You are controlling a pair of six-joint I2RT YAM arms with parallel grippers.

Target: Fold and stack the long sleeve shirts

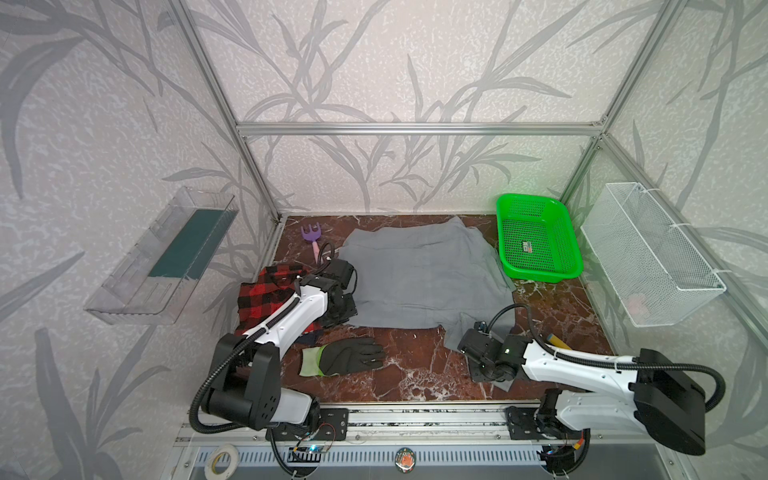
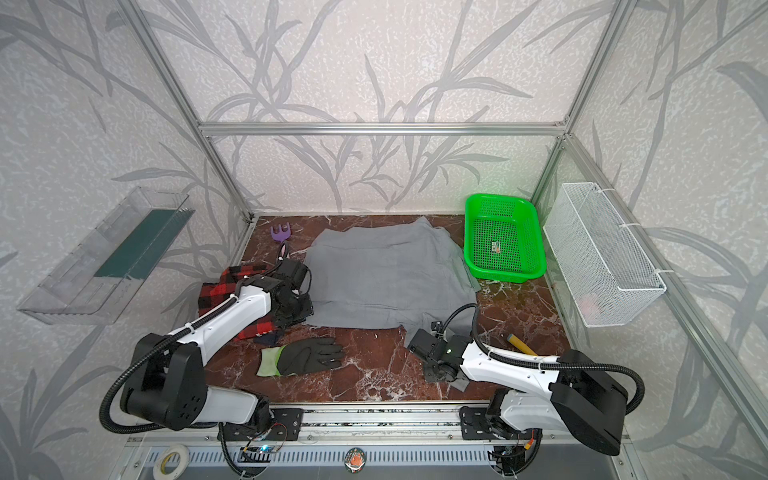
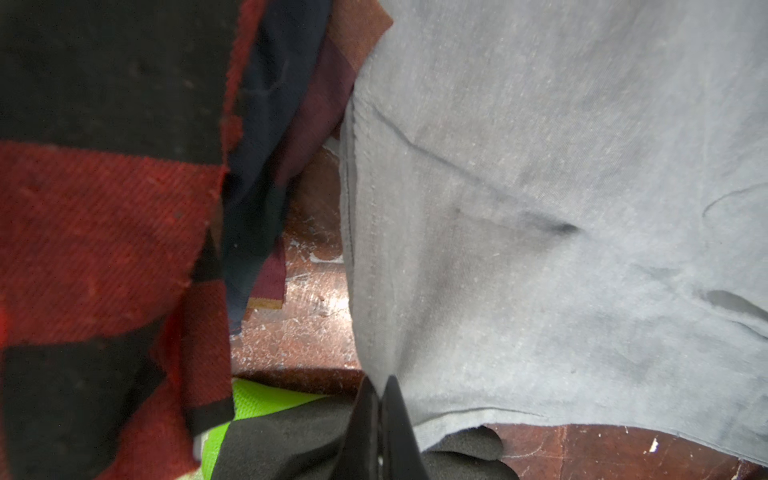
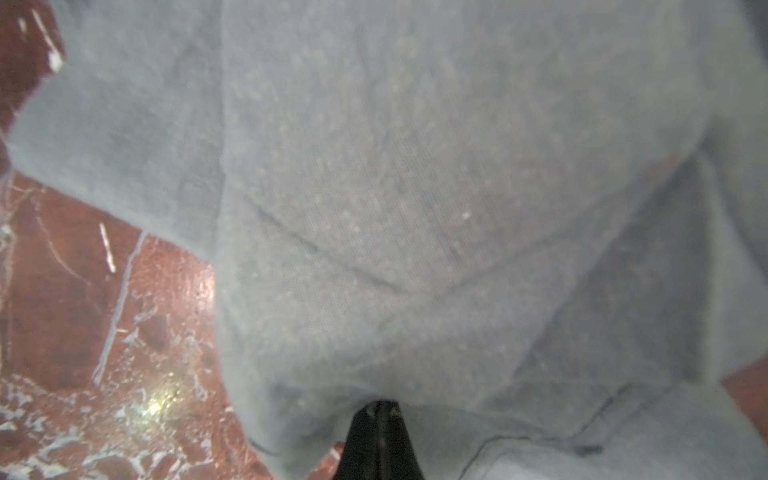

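Slippage is my main worry here: the grey long sleeve shirt (image 1: 424, 274) is thin, and each end effector has only a small pinch of it. The shirt lies spread across the middle of the desk (image 1: 415, 374), reaching toward the far edge. The left end effector (image 3: 380, 399) is clenched on the hem at the shirt's near-left corner. The right end effector (image 4: 380, 405) is clenched on bunched grey cloth at the near-right corner, where a sleeve trails toward the near edge.

If I lift unevenly, one corner could pull free, or only the top layer could come up and the fold would skew. The black glove (image 1: 349, 355) lies just beside the left tips and could get snagged. The plaid long sleeve shirt (image 1: 266, 295), crumpled at the left edge, sits right against the grey hem and may drag along.

In both top views the wrists hide the fingertips, so I judge the grip from the wrist cameras alone, and the right one is blurred. I cannot tell how many layers are caught. The left arm covers much of the plaid shirt
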